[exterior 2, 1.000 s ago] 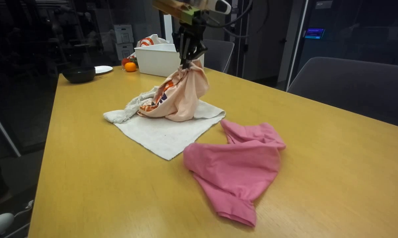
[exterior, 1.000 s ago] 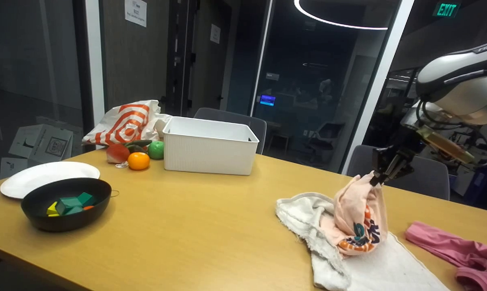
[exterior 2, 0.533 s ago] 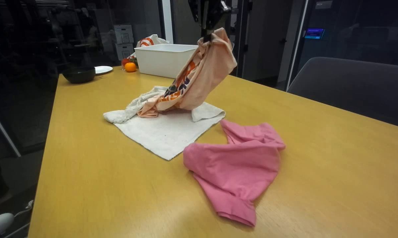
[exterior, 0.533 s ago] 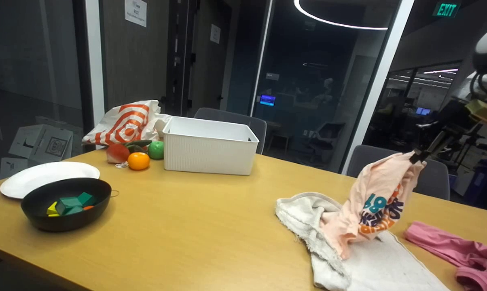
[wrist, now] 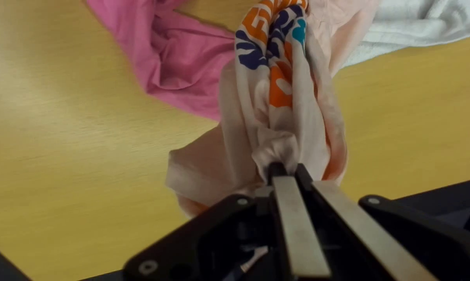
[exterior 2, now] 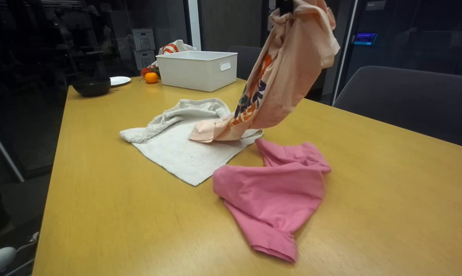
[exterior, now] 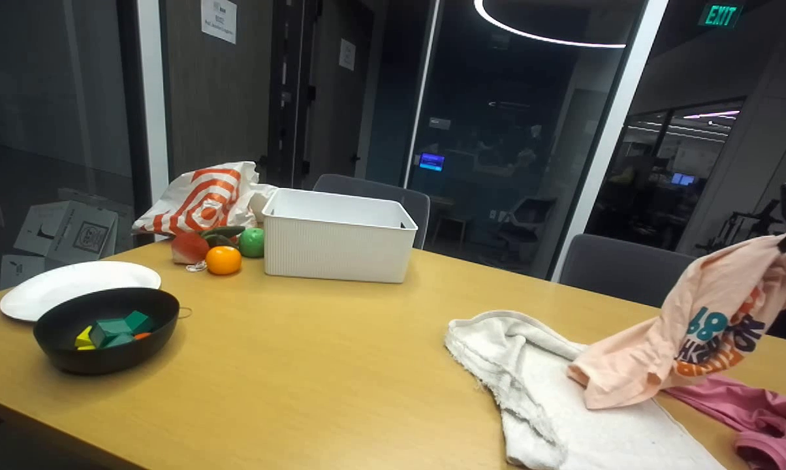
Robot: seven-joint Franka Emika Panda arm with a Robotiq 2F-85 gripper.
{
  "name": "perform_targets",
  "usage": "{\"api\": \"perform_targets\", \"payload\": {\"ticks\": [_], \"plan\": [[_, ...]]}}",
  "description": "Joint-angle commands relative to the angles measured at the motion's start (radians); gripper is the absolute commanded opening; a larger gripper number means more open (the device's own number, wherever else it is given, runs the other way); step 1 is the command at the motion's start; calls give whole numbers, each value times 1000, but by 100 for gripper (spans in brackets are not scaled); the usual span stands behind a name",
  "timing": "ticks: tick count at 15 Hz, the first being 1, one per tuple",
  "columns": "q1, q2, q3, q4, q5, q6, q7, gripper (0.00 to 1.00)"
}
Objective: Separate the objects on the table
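Item in hand: a peach printed cloth (exterior 2: 281,80), suspended over the bench (exterior 2: 388,199). The fingers (wrist: 304,177) are clenched on a bunched fold of it; in the wrist view the fabric gathers into a small knot at the tips. The cloth slants down from that grip, and its lower end appears to rest on the white towel (exterior 2: 177,153). The pink cloth (exterior 2: 277,191) lies crumpled just beside the towel; whether the peach piece touches it cannot be told. Separation is judged partly achieved.

Handling assessment: light, limp, not fragile. A firm pinch should do no harm, and slippage is judged unlikely with so much fabric gathered. The risk sits in the loose lower end — it could drag the towel along or drop across the pink cloth. Recommended: raise it off the towel, then lower it apart from both.

Hold points for the remaining pieces: the towel looks thicker and probably heavier, and its flat part offers little purchase — take the rumpled fold along its frayed side. Pinch the pink cloth at a raised crease.
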Motion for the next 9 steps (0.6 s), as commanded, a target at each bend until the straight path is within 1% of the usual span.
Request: {"api": "perform_targets", "payload": {"ticks": [1,5,9], "plan": [[-56,-141,8,-69,-103,26,145,4],[-140,-279,23,-130,-196,9,294,4],[-241,-401,45,-208,-279,-45,424,4]]}}
